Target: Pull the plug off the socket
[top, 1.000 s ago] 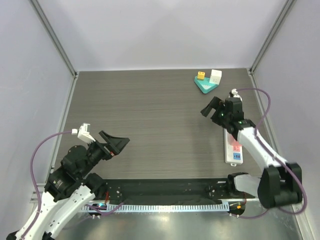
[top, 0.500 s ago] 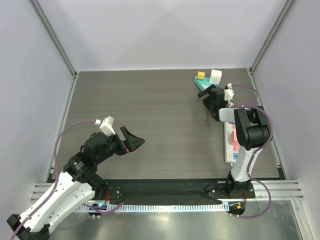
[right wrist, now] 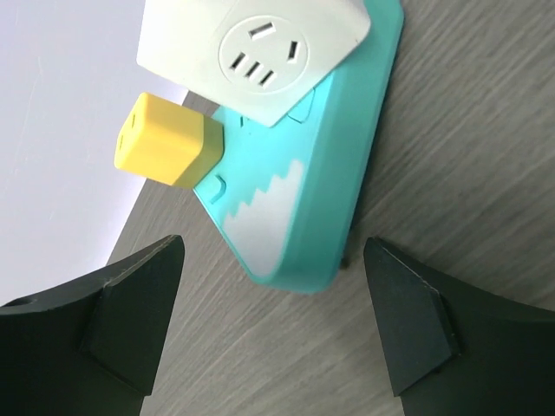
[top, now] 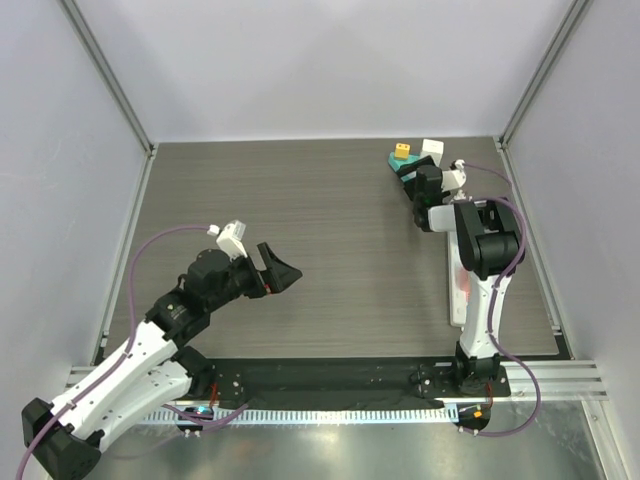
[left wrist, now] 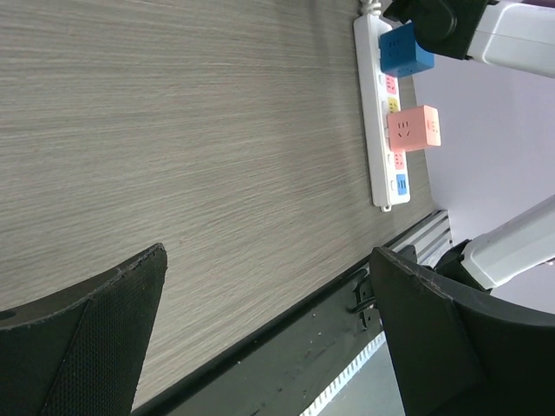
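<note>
1. Top view: the socket (top: 457, 305) lies on the table (top: 330, 220) along its right edge, pointing from near to far. The right arm stands over much of it. The right hand (top: 412, 182) is at the far right of the table, next to a teal tray (top: 400, 168) that carries a yellow block (top: 401, 151) and a white cube (top: 431, 150). The left hand (top: 275, 272) hangs over the near-left part of the table with its fingers spread, well apart from the socket.

2. Left wrist view: the left hand (left wrist: 269, 260) is released and grasps nothing; only bare table (left wrist: 173, 130) shows between its fingers. Beyond them lies the socket (left wrist: 377, 130), a long white strip. A blue plug (left wrist: 405, 49) sits in it near one end and a pink plug (left wrist: 416, 128) sits further along. More coloured outlets show between and past them.

3. Right wrist view: the right hand (right wrist: 273, 251) is released, with its fingers wide apart and nothing gripped. The teal tray (right wrist: 303, 199) lies just beyond the fingertips. The yellow block (right wrist: 165, 143) and the white cube (right wrist: 251, 43) are on it, and the cube's outlet face is turned to the camera. The socket is out of this view.
</note>
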Action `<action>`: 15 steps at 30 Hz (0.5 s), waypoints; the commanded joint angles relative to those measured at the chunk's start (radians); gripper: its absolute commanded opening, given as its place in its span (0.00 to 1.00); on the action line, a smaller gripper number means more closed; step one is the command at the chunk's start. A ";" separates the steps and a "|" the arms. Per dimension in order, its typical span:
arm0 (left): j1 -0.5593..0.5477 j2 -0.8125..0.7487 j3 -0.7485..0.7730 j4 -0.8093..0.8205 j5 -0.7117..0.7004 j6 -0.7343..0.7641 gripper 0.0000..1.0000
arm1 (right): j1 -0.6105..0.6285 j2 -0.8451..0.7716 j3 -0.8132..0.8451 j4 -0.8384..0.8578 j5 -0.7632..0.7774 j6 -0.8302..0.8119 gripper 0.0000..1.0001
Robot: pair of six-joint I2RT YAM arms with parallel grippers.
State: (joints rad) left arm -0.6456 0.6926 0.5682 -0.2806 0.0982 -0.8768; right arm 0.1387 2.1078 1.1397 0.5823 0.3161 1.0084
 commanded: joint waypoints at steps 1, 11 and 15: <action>0.003 0.008 0.042 0.064 -0.011 0.041 1.00 | -0.013 0.046 0.052 0.013 0.040 -0.013 0.90; 0.004 0.061 0.081 0.018 -0.041 0.035 0.89 | -0.065 0.080 0.022 0.096 -0.093 0.001 0.27; 0.004 0.105 0.172 -0.063 -0.072 0.071 0.88 | -0.060 0.054 0.009 0.080 -0.185 -0.047 0.01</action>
State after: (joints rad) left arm -0.6456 0.7780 0.6399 -0.3122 0.0631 -0.8494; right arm 0.0692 2.1738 1.1725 0.6998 0.1955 1.0382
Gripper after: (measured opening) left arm 0.883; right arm 0.394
